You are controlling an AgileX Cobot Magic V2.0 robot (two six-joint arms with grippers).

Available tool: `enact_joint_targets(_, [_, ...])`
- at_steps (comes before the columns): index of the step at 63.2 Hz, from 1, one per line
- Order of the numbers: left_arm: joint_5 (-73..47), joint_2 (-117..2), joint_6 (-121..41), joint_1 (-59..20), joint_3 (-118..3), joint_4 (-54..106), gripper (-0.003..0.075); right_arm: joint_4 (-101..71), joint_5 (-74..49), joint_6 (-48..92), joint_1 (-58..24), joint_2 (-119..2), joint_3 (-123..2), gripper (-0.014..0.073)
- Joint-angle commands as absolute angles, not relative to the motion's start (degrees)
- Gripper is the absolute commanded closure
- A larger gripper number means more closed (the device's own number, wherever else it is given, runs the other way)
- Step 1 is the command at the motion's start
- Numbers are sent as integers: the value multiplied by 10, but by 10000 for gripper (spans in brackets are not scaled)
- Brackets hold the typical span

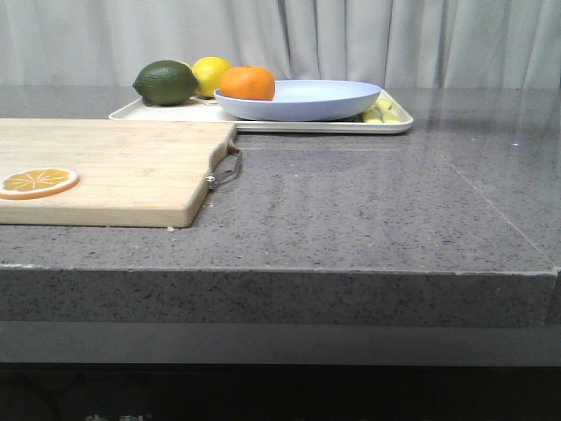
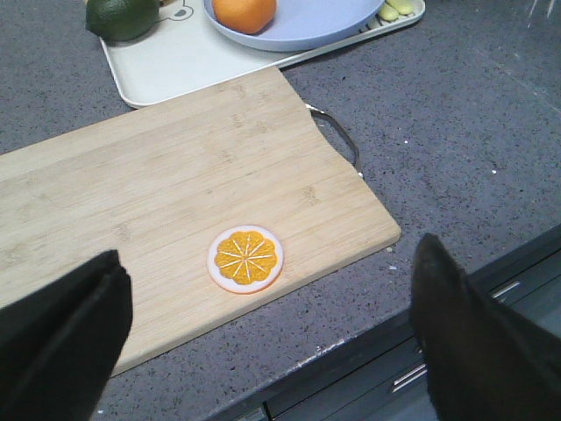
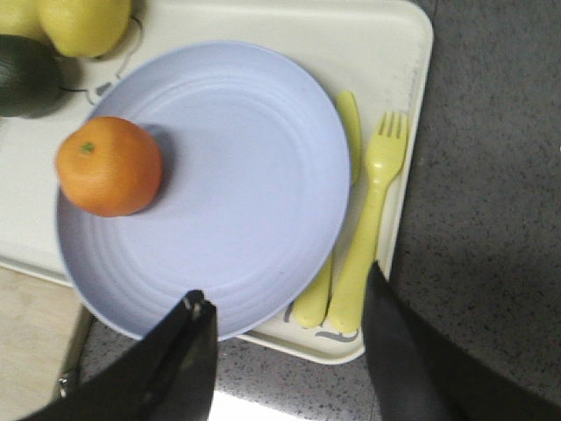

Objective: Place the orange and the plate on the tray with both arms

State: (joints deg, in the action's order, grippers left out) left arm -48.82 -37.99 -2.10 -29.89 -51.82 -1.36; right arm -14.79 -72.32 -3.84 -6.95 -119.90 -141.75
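Observation:
The orange (image 1: pixel 247 83) lies in the pale lavender-blue plate (image 1: pixel 307 98), which rests on the cream tray (image 1: pixel 351 125) at the back of the counter. In the right wrist view the orange (image 3: pixel 110 167) sits at one side of the plate (image 3: pixel 237 175), and the plate overhangs the rim of the tray (image 3: pixel 386 44). My right gripper (image 3: pixel 287 291) is open and empty over the plate's near rim and the tray's edge. My left gripper (image 2: pixel 267 263) is open and empty above the counter's front edge. The orange (image 2: pixel 244 12) shows far off in the left wrist view. Neither gripper shows in the front view.
A wooden cutting board (image 1: pixel 114 167) with a metal handle (image 1: pixel 226 169) lies at the left and carries a flat orange slice (image 1: pixel 38 182). A dark green fruit (image 1: pixel 166 82) and a lemon (image 1: pixel 210 74) sit on the tray. A yellow fork (image 3: pixel 372 210) and other cutlery lie beside the plate.

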Motion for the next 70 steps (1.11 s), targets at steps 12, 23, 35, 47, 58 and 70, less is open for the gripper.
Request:
enact_joint_targets(12, [-460, -380, -16, -298, -532, -12, 99, -138, -765, -9, -99, -1064, -1430, 193])
enact_joint_targets(23, [-460, -380, -16, -298, -532, -12, 99, -128, -763, 0, -103, -978, -1339, 193])
enact_joint_targets(35, [-460, -380, -16, -298, -532, -12, 99, -118, -648, 31, -103, -815, -1094, 193])
enact_joint_targets(47, [-460, -380, -16, -298, -532, -12, 99, -91, -564, 49, -103, -677, -887, 193])
enact_joint_targets(58, [-460, -380, -16, -298, -532, -9, 99, -55, -531, 52, -103, -558, -740, 193])
enact_joint_targets(70, [-460, -380, -16, -298, -532, -8, 99, -37, -528, 52, -103, -436, -619, 193])
